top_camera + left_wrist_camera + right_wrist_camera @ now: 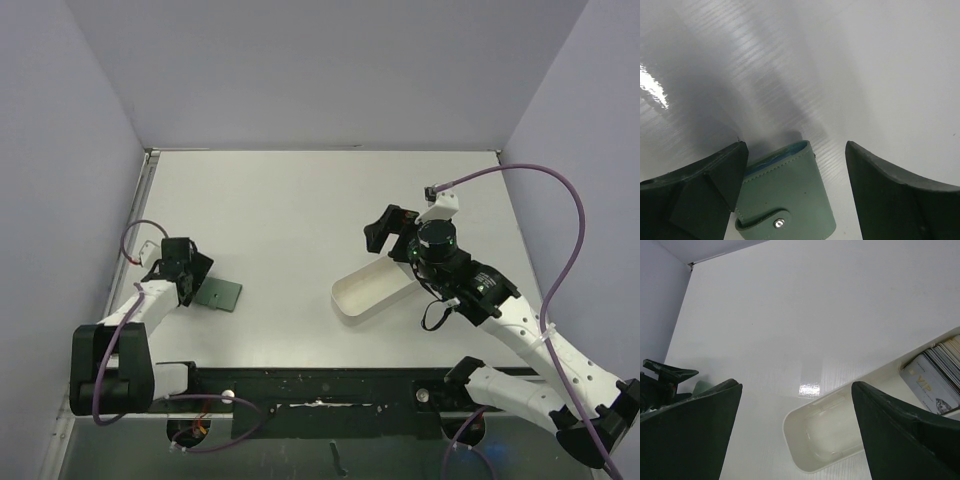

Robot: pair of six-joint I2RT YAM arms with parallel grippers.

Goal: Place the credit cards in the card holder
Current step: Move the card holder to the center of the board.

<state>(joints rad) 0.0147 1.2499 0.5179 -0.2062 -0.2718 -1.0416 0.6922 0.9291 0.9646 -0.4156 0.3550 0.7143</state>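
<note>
Left side: the left arm rises from its base at the near left corner and reaches forward and to the right, with the wrist low over the table (290, 200). The left gripper (197, 278) stands wide, jaws well apart and holding nothing. The card holder (787, 195) lies flat on the table between the two fingers, closed, with its strap snapped shut by a metal stud (779, 223). In the left wrist view it sits just beside the left-hand finger and clear of the other. Contact with that finger cannot be confirmed.

Centre: a long white tray (347, 298) lies at a slant on the table, well apart from the card holder.

Right side: the right arm runs from the near right corner up and to the left, its wrist above the far end of the tray. The right gripper (796, 385) is spread wide and grips nothing, poised high just behind the tray's back edge. The credit cards (935, 374) stand on edge in a row inside the tray, a pale silvery card at the front. From above the arm hides them. A purple cable (560, 190) loops over this arm.
</note>
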